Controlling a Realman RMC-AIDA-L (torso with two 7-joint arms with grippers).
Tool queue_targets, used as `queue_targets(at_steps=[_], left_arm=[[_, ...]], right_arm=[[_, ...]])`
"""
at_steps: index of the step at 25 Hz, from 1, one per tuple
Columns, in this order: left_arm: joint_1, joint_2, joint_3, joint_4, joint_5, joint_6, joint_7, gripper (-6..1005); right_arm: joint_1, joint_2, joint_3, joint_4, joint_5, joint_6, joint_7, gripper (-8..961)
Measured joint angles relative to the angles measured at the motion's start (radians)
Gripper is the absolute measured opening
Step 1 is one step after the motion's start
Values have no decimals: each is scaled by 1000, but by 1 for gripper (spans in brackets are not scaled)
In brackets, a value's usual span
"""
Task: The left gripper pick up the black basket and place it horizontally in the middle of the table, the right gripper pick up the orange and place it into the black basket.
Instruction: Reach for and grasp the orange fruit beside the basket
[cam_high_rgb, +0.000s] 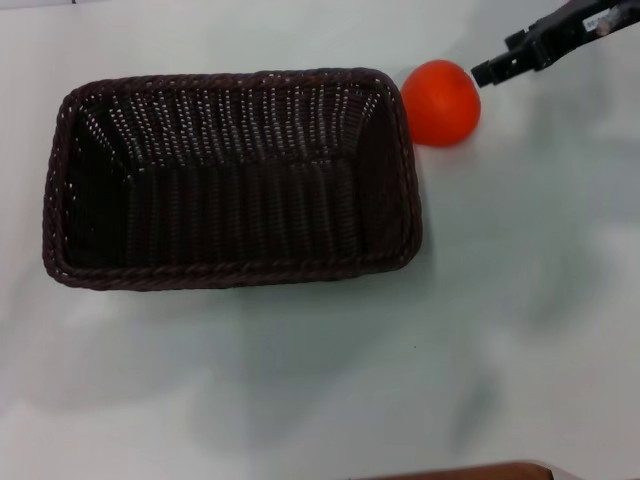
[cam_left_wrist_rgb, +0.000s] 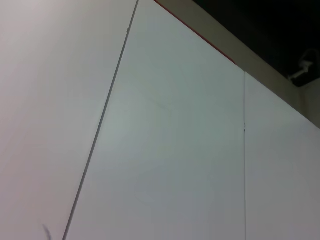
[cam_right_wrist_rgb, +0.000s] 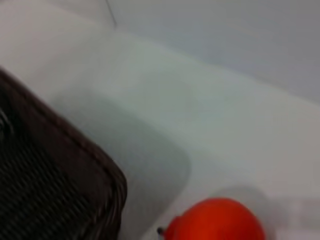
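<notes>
The black basket (cam_high_rgb: 230, 276) lies lengthwise across the table (cam_high_rgb: 520, 300), left of the middle, upright with nothing inside. The orange (cam_high_rgb: 440, 102) rests on the table just past the basket's far right corner, close to the rim. My right gripper (cam_high_rgb: 492, 70) reaches in from the far right, its black tip just right of the orange and slightly apart from it. The right wrist view shows the orange (cam_right_wrist_rgb: 215, 221) close by and the basket's corner (cam_right_wrist_rgb: 65, 165). My left gripper is out of view; its wrist view shows pale wall panels and a dark area above them.
A brown edge (cam_high_rgb: 470, 470) shows at the near side of the table. Bare tabletop lies in front of and to the right of the basket.
</notes>
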Motion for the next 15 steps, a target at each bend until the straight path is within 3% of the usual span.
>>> queue_targets(at_steps=[8, 15], left_arm=[[7, -1, 12, -3, 0, 0, 0, 598], [9, 0, 44, -4, 0, -3, -3, 598]], right_arm=[[19, 70, -77, 10, -111, 104, 1, 714], [30, 109, -140, 75, -117, 259, -5, 680]])
